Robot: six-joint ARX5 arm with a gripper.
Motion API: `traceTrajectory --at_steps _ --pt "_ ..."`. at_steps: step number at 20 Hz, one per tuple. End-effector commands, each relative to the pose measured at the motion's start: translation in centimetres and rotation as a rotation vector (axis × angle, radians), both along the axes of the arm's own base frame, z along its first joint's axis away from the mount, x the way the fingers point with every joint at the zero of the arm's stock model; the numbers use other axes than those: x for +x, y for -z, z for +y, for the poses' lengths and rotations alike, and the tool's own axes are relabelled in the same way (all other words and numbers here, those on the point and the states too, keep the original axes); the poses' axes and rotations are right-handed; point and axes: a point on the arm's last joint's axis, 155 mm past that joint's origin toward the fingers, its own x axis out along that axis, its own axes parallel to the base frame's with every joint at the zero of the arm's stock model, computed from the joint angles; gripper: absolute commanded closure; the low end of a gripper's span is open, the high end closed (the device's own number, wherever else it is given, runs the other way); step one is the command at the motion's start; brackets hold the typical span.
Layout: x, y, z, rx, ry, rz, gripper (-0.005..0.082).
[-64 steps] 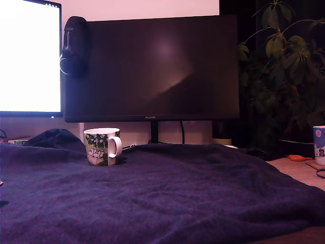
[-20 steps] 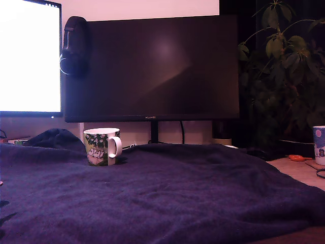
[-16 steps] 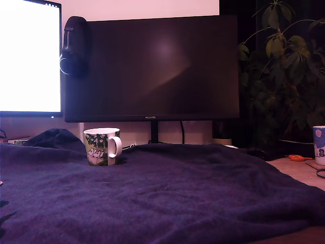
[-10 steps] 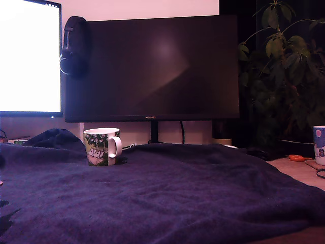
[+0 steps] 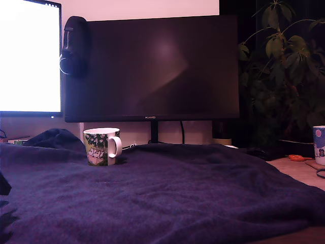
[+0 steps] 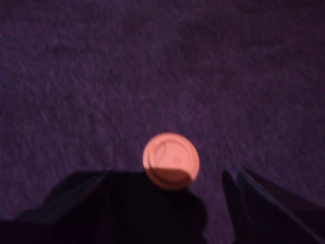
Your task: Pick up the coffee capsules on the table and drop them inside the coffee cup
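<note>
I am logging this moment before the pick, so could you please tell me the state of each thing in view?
Capsule: lying on the blanket, not gripped.
Gripper: open, fingers either side of the capsule's near edge.
Mug: upright, handle toward the exterior view's right; contents not visible.
Blanket: spread, rumpled.
Left screen: lit.
Middle monitor: dark.

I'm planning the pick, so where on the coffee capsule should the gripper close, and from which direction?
Come straight down from above. In the wrist view the coffee capsule lies on the blanket with a flat round face toward the camera, so the fingers should probably straddle that disc and close on opposite edges of its rim. The picture is blurred, so finer detail is unclear.
</note>
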Motion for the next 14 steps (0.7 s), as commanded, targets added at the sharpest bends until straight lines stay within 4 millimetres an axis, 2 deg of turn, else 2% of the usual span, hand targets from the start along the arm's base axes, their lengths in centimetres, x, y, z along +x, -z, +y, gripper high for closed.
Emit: traceTrajectory --at_steps 1,8,14 --pt "0.2 0.1 -0.1 0.002 0.003 -0.010 0.0107" --pt "1.0 0.5 -0.4 0.006 0.007 0.011 0.0283" --pt "1.4 0.5 -0.4 0.024 0.017 -0.004 0.0585"
